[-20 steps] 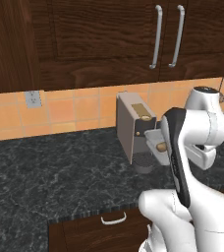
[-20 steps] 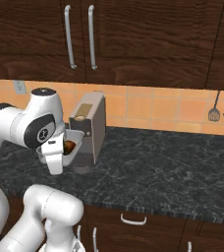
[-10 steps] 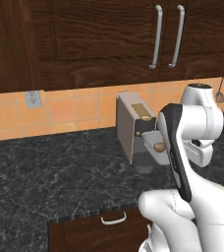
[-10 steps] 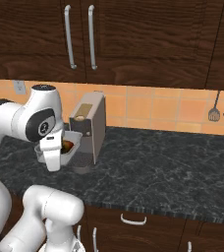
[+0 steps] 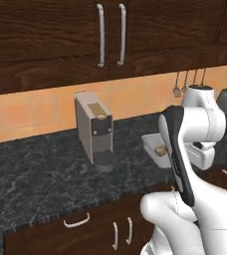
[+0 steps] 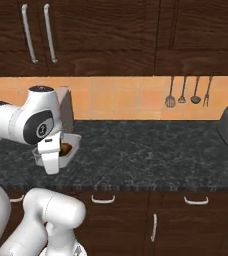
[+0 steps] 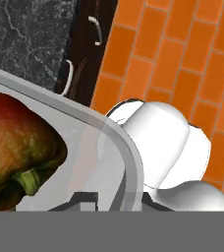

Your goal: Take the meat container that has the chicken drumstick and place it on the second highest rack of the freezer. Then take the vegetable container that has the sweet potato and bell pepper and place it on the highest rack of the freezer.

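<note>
The pincer (image 7: 104,199), nearly closed, clamps the rim of the vegetable container (image 7: 115,138). The bell pepper (image 7: 18,147) sits inside at 9 o'clock in the hand view. The container hangs above the bench (image 6: 151,150).

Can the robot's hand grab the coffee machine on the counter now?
Probably not. The hand is shut on the white container with the bell pepper, so it has no free grip, though the coffee machine stands close by.
</note>
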You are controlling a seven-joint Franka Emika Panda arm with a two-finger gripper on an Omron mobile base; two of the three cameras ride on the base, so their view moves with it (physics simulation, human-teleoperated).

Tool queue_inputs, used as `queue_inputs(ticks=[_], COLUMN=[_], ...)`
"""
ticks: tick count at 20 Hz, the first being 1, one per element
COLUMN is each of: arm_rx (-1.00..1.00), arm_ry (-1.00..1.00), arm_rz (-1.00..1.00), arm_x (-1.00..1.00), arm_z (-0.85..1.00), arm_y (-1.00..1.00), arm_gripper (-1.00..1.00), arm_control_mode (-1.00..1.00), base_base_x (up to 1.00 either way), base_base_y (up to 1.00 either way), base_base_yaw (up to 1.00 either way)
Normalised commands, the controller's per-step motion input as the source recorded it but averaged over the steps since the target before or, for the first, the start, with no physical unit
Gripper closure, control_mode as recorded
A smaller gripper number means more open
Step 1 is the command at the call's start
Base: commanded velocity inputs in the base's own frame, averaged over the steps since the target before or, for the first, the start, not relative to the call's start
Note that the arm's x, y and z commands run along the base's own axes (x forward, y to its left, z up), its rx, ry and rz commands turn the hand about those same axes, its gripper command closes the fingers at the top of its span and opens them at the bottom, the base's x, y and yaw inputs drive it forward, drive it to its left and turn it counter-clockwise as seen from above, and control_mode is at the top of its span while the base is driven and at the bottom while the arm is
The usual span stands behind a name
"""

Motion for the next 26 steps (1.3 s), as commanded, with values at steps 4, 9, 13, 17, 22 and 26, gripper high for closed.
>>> queue_inputs(ticks=[4,9,13,17,22,26], arm_rx=[0.00,0.00,0.00,0.00,0.00,0.00], arm_ry=[0.00,0.00,0.00,0.00,0.00,0.00], arm_rz=[0.00,0.00,0.00,0.00,0.00,0.00], arm_x=[0.00,0.00,0.00,0.00,0.00,0.00], arm_z=[0.00,0.00,0.00,0.00,0.00,0.00], arm_y=[0.00,0.00,0.00,0.00,0.00,0.00], arm_gripper=[1.00,1.00,1.00,1.00,1.00,1.00], arm_control_mode=[1.00,1.00,1.00,1.00,1.00,1.00], base_base_x=[-0.01,0.00,0.00,0.00,0.02,0.22], base_base_y=[-0.51,-0.18,-0.06,-0.03,-0.44,-0.95], base_base_yaw=[-0.78,-0.92,-0.95,-0.95,-0.84,-0.51])
